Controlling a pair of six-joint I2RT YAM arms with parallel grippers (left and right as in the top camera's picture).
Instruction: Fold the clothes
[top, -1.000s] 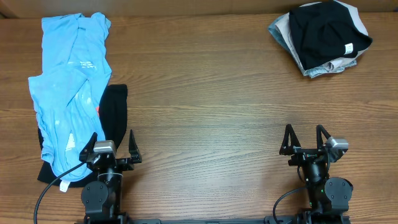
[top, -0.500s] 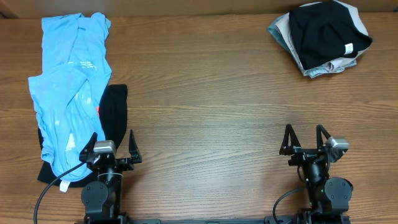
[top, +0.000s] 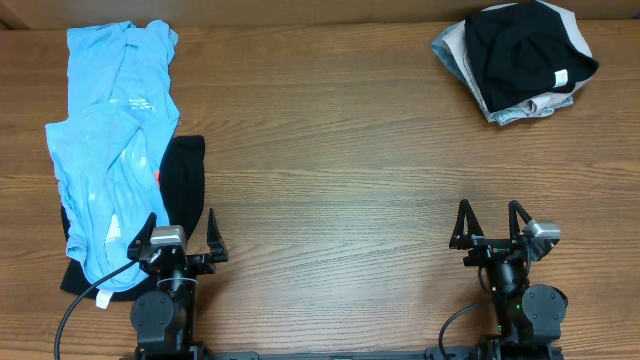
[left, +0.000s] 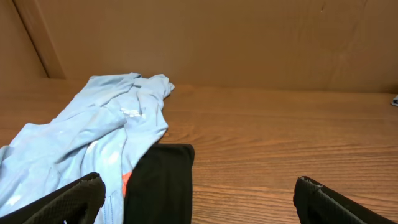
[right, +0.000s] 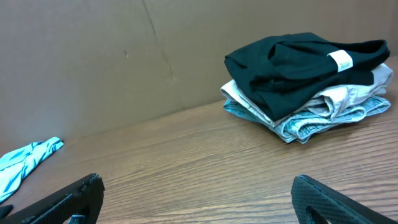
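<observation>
A light blue shirt (top: 110, 140) lies crumpled at the left of the table, over a black piece (top: 183, 175); both show in the left wrist view, the blue shirt (left: 81, 137) and the black piece (left: 158, 180). A folded stack with a black garment (top: 520, 45) bearing a white label on top of beige and pale fabric (top: 525, 105) sits at the back right, and also shows in the right wrist view (right: 298, 59). My left gripper (top: 181, 237) is open and empty near the front edge, beside the black piece. My right gripper (top: 490, 224) is open and empty at the front right.
The wooden table (top: 330, 170) stretches between the two piles. A brown board wall (left: 249, 37) stands along the far edge. A black cable (top: 75, 310) runs from the left arm's base at the front left.
</observation>
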